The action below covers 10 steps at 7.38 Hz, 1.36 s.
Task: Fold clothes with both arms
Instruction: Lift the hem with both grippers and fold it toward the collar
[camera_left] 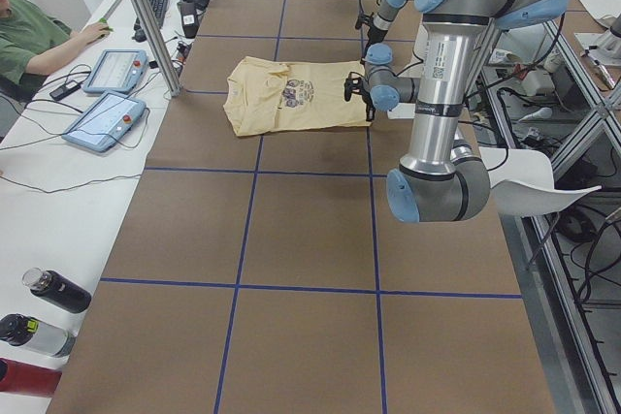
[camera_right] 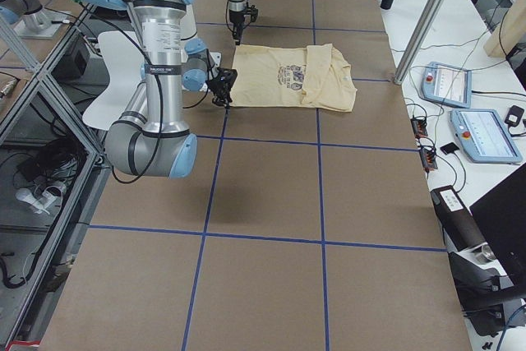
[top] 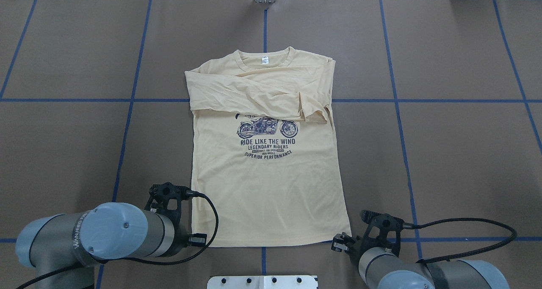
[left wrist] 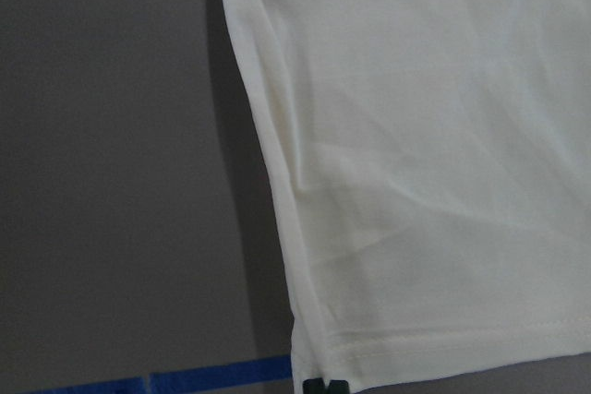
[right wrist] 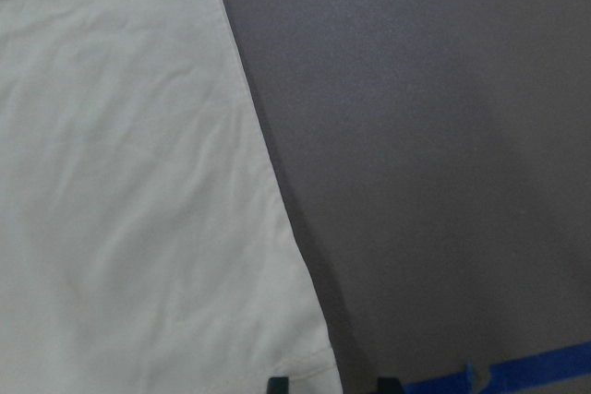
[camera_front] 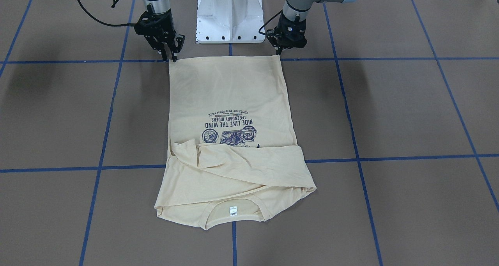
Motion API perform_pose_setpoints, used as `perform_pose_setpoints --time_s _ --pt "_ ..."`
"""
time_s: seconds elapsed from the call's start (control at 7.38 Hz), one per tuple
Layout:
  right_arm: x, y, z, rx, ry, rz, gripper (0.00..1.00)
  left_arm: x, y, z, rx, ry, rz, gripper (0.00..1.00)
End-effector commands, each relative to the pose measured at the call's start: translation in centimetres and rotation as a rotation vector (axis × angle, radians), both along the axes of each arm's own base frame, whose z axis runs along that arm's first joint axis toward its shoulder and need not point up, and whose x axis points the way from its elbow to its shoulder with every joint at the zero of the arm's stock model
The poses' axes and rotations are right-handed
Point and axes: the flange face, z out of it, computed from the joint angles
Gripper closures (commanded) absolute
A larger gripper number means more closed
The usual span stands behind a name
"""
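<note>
The cream-yellow T-shirt (camera_front: 230, 98) lies flat on the brown table, print up, with the neck label away from the robot and both sleeves folded across the chest (top: 258, 92). My left gripper (camera_front: 279, 54) is at the hem's left corner. In the left wrist view its fingertips (left wrist: 325, 385) are closed together on the hem corner of the shirt (left wrist: 416, 136). My right gripper (camera_front: 170, 57) is at the hem's right corner. In the right wrist view it (right wrist: 332, 383) is open, with its tips either side of that corner of the shirt (right wrist: 120, 182).
The white pedestal base (camera_front: 229, 16) stands just behind the hem, between the arms. Blue tape lines (top: 398, 111) cross the table. Tablets (camera_left: 102, 118), bottles (camera_left: 53, 290), a metal post (camera_left: 146, 21) and a seated person (camera_left: 34, 41) are along the far side.
</note>
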Motion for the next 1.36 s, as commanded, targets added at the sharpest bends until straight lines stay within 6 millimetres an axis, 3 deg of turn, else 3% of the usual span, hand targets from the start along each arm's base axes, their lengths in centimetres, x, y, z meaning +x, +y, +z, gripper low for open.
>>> perform_pose_setpoints --time_s 0.0,0.14,0.54,0.68,0.95,1.08,1.22 --pt "-0.2 0.1 -0.3 0.000 -0.006 0.000 0.73 0.0 0.0 0.0 -0.001 0.001 0.001 1.00" --pt "-0.2 0.1 -0.2 -0.001 -0.004 -0.001 1.00 0.0 0.0 0.0 -0.001 0.001 0.001 1.00" --pt "-0.1 -0.1 -1.0 -0.025 -0.031 0.029 1.00 0.0 0.0 0.0 -0.001 0.001 0.001 1.00" --pt "1.1 -0.9 -2.6 -0.029 -0.063 0.037 1.00 -0.1 0.0 -0.1 0.000 0.002 0.003 1.00" --pt "7.2 -4.2 -7.6 -0.123 -0.123 0.032 1.00 -3.1 0.1 -3.3 -0.003 0.076 0.026 1.00" --pt "10.8 -3.9 -10.3 -0.178 -0.128 -0.008 1.00 -5.6 0.3 -5.6 -0.039 0.106 0.068 1.00" --pt "14.5 -2.3 -13.3 -0.199 -0.147 -0.053 1.00 -9.0 1.5 -8.6 -0.059 0.138 0.110 1.00"
